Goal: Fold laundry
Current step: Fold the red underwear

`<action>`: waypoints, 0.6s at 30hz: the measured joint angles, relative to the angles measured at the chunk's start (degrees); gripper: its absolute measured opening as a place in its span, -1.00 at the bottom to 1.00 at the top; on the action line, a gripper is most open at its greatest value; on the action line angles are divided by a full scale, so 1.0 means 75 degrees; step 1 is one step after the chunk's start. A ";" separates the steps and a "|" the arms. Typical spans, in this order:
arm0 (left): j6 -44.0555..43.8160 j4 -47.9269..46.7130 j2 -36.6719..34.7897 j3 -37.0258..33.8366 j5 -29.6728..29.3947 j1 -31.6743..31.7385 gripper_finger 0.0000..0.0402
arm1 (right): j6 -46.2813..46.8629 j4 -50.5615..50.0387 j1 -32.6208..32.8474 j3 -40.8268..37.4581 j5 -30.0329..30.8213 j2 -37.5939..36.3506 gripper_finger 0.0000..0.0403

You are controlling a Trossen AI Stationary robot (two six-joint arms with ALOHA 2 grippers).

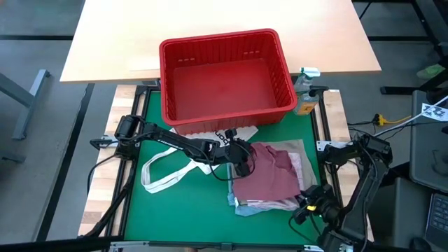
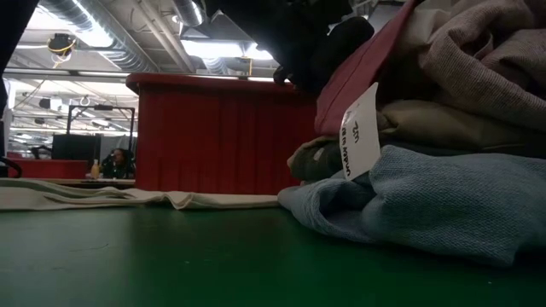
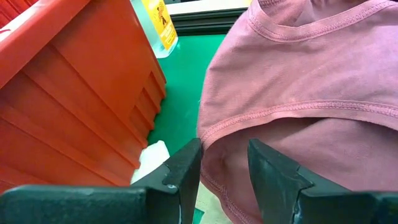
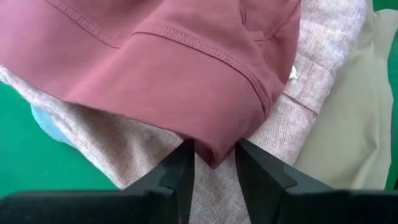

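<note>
A maroon garment point(image 1: 269, 175) tops a pile of laundry on the green mat, right of centre. Under it lie a mottled pink piece point(image 4: 124, 146), a beige-khaki piece point(image 4: 348, 124) and a light blue one point(image 2: 426, 200) at the bottom. My left gripper point(image 1: 243, 159) reaches in from the left and is part open at the maroon garment's left edge. My right gripper point(image 1: 308, 201) stands at the pile's near right corner, part open around the same garment's corner. In the low view a dark gripper point(image 2: 311, 38) hangs above the pile's left side. My left gripper holds its two fingers apart at the maroon garment's left edge point(image 3: 224, 165), slanting down from the table's left. In the low view that side of the garment point(image 2: 358, 77) rises off the pile toward the gripper, while the rest lies on the pile. My right gripper has a folded corner of the maroon garment point(image 4: 214, 149) between its two parted fingers, slanting down from the near right. The cloth there is doubled over. That corner sits just above the mottled pink piece, and the garment spreads away from the fingers over the pile.
A red slotted basket point(image 1: 224, 73) stands at the mat's far edge, close behind the left gripper. A white tote bag point(image 1: 171, 171) lies flat on the mat's left. A bottle point(image 1: 306, 91) stands at the far right corner. A person point(image 2: 115, 162) sits far off in the room.
</note>
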 joint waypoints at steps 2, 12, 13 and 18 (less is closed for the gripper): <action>0.0000 0.0000 0.0000 0.0000 -0.0001 0.0000 -0.37 | 0.0000 -0.0005 0.0000 0.0000 0.0008 0.0000 -0.43; 0.0000 0.0000 0.0000 0.0000 0.0000 0.0003 -0.37 | -0.0108 0.0024 -0.0294 -0.0297 -0.0722 0.0000 -0.62; -0.0002 0.0000 0.0000 0.0000 -0.0001 0.0003 -0.37 | -0.0310 0.0003 -0.0343 -0.0295 -0.0837 0.0000 -0.72; 0.0000 0.0000 0.0000 0.0000 -0.0002 0.0002 -0.37 | -0.1141 -0.0586 -0.0485 0.0172 -0.1407 -0.0018 -0.92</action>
